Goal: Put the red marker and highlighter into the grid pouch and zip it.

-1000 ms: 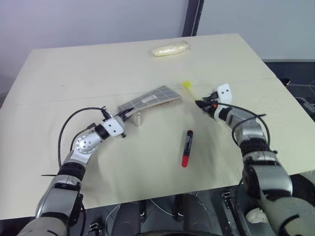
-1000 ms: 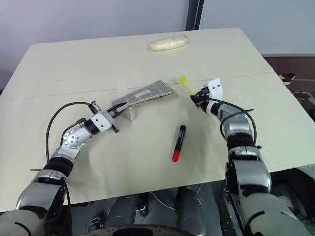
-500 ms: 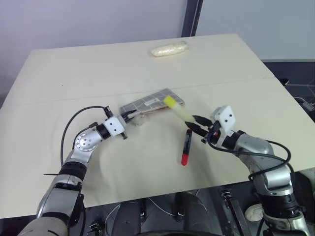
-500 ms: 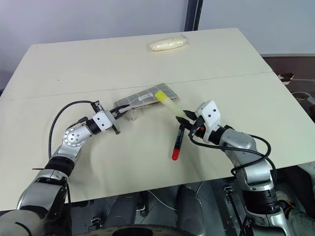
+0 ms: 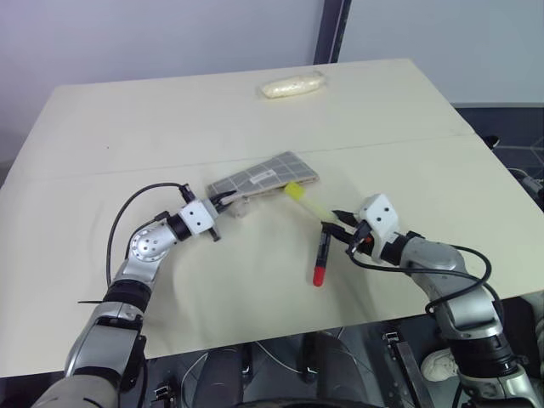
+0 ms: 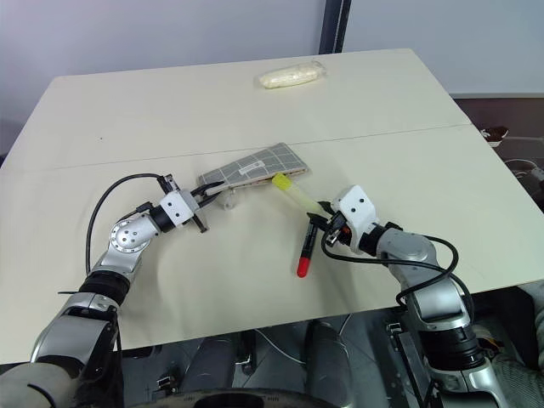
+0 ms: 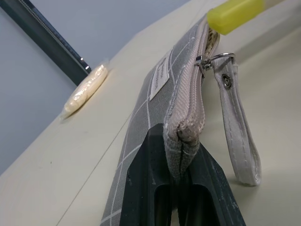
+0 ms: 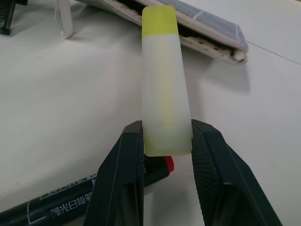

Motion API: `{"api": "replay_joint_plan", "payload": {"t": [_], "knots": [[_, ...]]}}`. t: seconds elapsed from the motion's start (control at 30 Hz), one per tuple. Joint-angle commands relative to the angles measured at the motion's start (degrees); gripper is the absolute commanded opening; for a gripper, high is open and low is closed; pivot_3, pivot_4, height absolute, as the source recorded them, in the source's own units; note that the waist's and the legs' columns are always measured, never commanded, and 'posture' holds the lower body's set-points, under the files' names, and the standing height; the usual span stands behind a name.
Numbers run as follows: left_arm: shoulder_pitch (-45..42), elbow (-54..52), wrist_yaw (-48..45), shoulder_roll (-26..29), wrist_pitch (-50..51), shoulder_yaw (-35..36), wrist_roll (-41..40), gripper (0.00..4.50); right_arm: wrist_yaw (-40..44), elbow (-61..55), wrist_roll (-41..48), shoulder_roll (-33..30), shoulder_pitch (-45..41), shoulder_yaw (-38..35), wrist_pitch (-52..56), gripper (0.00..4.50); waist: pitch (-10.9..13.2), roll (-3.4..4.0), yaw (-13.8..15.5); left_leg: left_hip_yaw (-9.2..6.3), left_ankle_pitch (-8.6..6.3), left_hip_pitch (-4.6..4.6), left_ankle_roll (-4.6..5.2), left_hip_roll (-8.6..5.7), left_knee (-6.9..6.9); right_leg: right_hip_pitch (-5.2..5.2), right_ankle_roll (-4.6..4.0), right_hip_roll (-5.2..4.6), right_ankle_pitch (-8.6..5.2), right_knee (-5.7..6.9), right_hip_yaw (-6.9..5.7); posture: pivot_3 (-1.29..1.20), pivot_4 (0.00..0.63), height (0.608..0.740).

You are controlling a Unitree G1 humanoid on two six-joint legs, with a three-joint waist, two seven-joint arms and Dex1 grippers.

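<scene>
At the grid pouch (image 5: 265,175) mouth, our right gripper (image 8: 162,141) pinches the highlighter (image 5: 308,201); left gripper (image 7: 181,188) clamps the pouch's end. We should slide it straight in, cap first.

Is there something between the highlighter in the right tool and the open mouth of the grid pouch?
Nothing visible. The highlighter, held by the right tool, points its yellow cap at the unzipped edge of the grid pouch, which the left tool pinches.

Woven cloth grid pouch (image 7: 155,99); translucent plastic highlighter (image 8: 163,89).
</scene>
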Motion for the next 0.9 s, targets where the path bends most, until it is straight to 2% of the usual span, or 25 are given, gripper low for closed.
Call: {"api": "replay_joint_plan", "payload": {"t": [0.03, 0.3, 0.57, 0.8, 0.9], "knots": [[0.34, -1.97, -1.31, -0.1, -0.14, 0.43, -2.08, 0.0, 0.11, 0.35, -1.25, -0.7, -0.21, 0.67, -1.72, 0.82, 0.0, 0.0, -0.01, 0.0, 0.0, 0.0, 0.0, 0.0, 0.0, 0.0, 0.0, 0.0, 0.0, 0.0, 0.0, 0.0, 0.15, 0.74], [1.09, -3.71, -5.64, 1.94, -5.6, -2.32, -0.47, 0.0, -0.1, 3.26, -3.43, -0.72, -5.09, 2.28, -3.28, 0.82, 0.0, -0.01, -0.11, 0.01, 0.0, -0.01, 0.0, 0.01, 0.07, -0.01, 0.0, 0.0, 0.0, 0.0, 0.0, 0.0, 0.15, 0.74], [-1.93, -2.8, -8.42, 3.25, -4.41, -2.85, -0.94, 0.0, 3.22, 1.57, -4.13, -1.54, -9.82, 6.12, -0.11, 0.82, 0.01, -0.01, 0.04, 0.0, 0.0, -0.08, 0.01, 0.01, 0.16, -0.02, -0.01, 0.0, 0.01, 0.05, 0.0, 0.0, 0.15, 0.74], [-2.47, -2.29, -11.98, 3.27, -2.09, -1.87, -4.43, 0.0, 5.47, -1.18, -2.71, -3.43, -9.96, 5.14, 2.16, 0.82, 0.01, -0.01, 0.0, 0.01, -0.02, -0.12, 0.04, 0.01, 0.27, 0.0, -0.01, 0.0, 0.01, 0.06, 0.0, 0.0, 0.15, 0.74], [-3.75, -1.13, -11.86, 3.41, -0.37, -0.53, -5.25, 0.0, 6.97, -4.35, 0.13, -5.54, -7.8, 1.65, 4.27, 0.82, 0.02, -0.02, 0.17, 0.0, -0.02, -0.12, 0.04, 0.01, 0.31, -0.01, -0.01, 0.0, 0.01, 0.12, 0.0, 0.0, 0.15, 0.74]]}}
